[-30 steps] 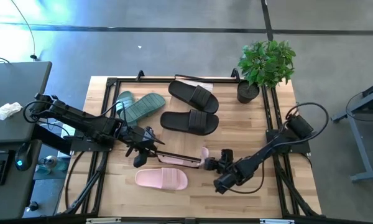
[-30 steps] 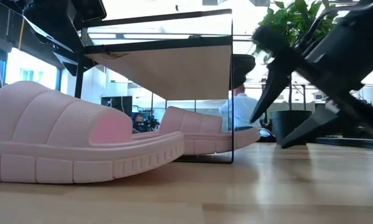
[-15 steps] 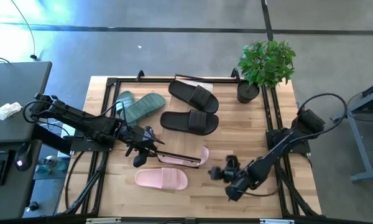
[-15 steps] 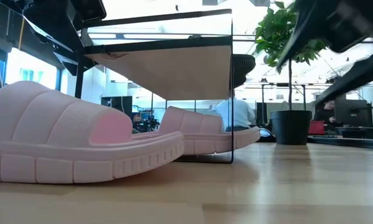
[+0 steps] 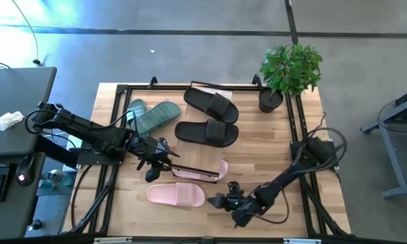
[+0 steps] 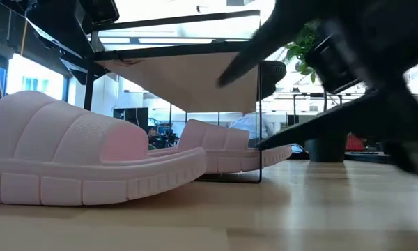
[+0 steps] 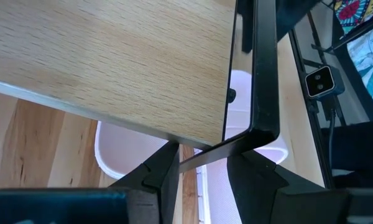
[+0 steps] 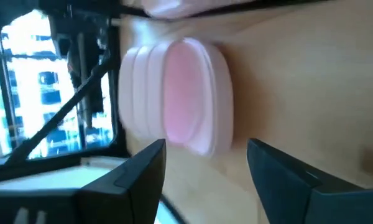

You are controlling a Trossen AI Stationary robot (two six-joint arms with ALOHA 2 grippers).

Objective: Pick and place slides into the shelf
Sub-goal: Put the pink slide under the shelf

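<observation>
The shelf (image 5: 193,171) stands upright and shows its plank from above in the high view; in the low view its plank underside (image 6: 188,80) hangs over one pale pink slide (image 6: 223,150). My left gripper (image 5: 157,161) is shut on its frame at the left end. The second pink slide (image 5: 176,195) lies flat on its sole near the table's near edge. My right gripper (image 5: 220,201) is open, just right of that slide's end (image 8: 180,93), touching nothing. Two black slides (image 5: 205,132) and the green slides (image 5: 152,115) lie farther back. My left gripper holds the shelf by a thin black frame bar (image 7: 202,158) near a corner of the frame. The bar passes between the two fingers (image 7: 158,177). The shelf is upright, its plank (image 7: 112,62) raised above the pink slide, its frame down on the table.
A potted plant (image 5: 288,71) stands at the table's far right corner. Black rails (image 5: 298,135) run along the table's left and right sides. Bare wood (image 5: 271,135) lies right of the black slides. People show in the room beyond the table in the low view.
My right gripper has drawn back from the pink slide under the shelf, moved toward the table's near edge, then swung left toward the loose pink slide, staying open. The shelf, both pink slides and my left gripper have kept still.
</observation>
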